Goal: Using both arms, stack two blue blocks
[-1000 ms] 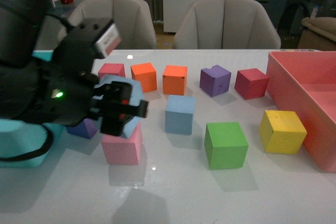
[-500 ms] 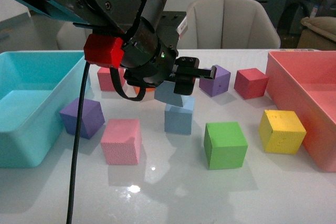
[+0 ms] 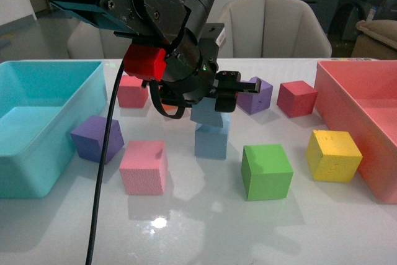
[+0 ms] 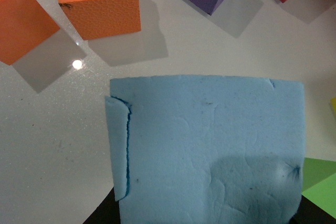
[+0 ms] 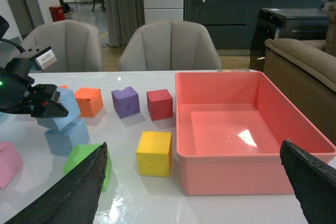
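Observation:
My left gripper [image 3: 215, 105] is shut on a pale blue block [image 3: 206, 113] and holds it tilted, right on top of the second blue block [image 3: 210, 143], which stands on the white table. I cannot tell whether the two touch. In the left wrist view the held block [image 4: 210, 145] fills the lower frame and hides the other one. The right wrist view shows the held block [image 5: 64, 113] over the lower block [image 5: 66, 138]. My right gripper [image 5: 191, 187] is open and empty, off to the right near the pink tray, and is out of the front view.
A teal bin [image 3: 37, 69] stands at the left and a pink tray [image 3: 347, 85] at the right. Around the stack stand a pink cube [image 3: 144, 167], a green cube [image 3: 267, 170], a yellow cube [image 3: 334, 155], purple cubes [image 3: 96, 139] [image 3: 257, 94] and a red cube [image 3: 296, 98].
My left arm has swung right with the blue block, from above the pink cube to over the second blue block, and has settled a little lower onto it.

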